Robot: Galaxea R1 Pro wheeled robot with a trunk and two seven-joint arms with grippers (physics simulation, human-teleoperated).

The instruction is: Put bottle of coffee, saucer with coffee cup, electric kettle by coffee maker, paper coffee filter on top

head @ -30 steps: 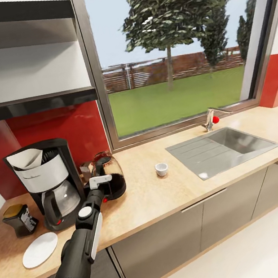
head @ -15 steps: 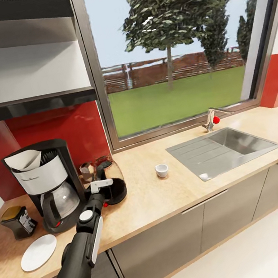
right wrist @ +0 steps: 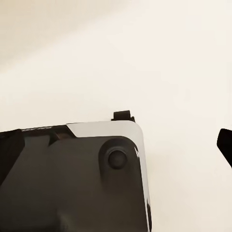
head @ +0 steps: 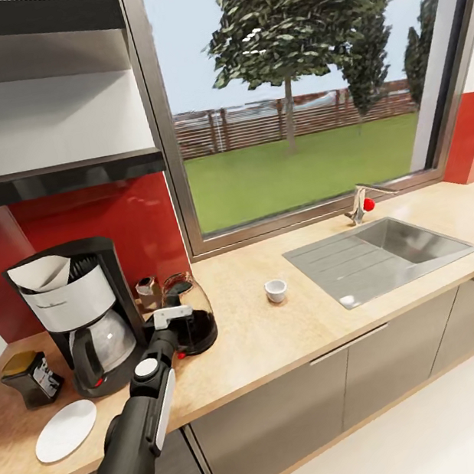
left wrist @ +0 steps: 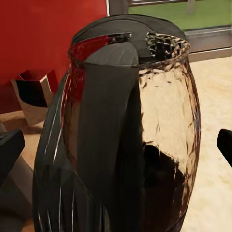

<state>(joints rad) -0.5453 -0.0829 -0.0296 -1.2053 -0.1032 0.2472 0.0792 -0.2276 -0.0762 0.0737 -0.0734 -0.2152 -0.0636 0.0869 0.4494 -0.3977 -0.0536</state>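
Head view: coffee maker [head: 80, 319] stands at the left end of the wooden bench [head: 269, 332], against the red backsplash, glass carafe seated in it. Paper coffee filter [head: 40, 273] sits on its top, white, leaning toward the left edge.

Bottle of coffee [head: 30, 377], dark with a gold lid, stands on the bench just left of the coffee maker. Saucer [head: 66, 430], white, lies flat in front of the bottle near the bench's front edge, nothing on it.

Electric kettle [head: 189, 315] stands upright just right of the coffee maker, glass body with a dark base and a dark handle facing the robot. Left arm reaches in from the lower left. Left hand [head: 177, 327] is at the kettle's handle. In the left wrist view the kettle [left wrist: 130, 130] is very close and the dark fingertips [left wrist: 10, 147] sit wide at either edge of the frame, well clear of the handle: hand released, gripping nothing.

Coffee cup [head: 276, 289], small and white, stands alone on the bench between kettle and sink [head: 379, 251], well apart from the saucer.

Right wrist view: pale floor and a dark part of the robot; fingertips sit far apart at the frame edges, so the right hand is spread and holds nothing
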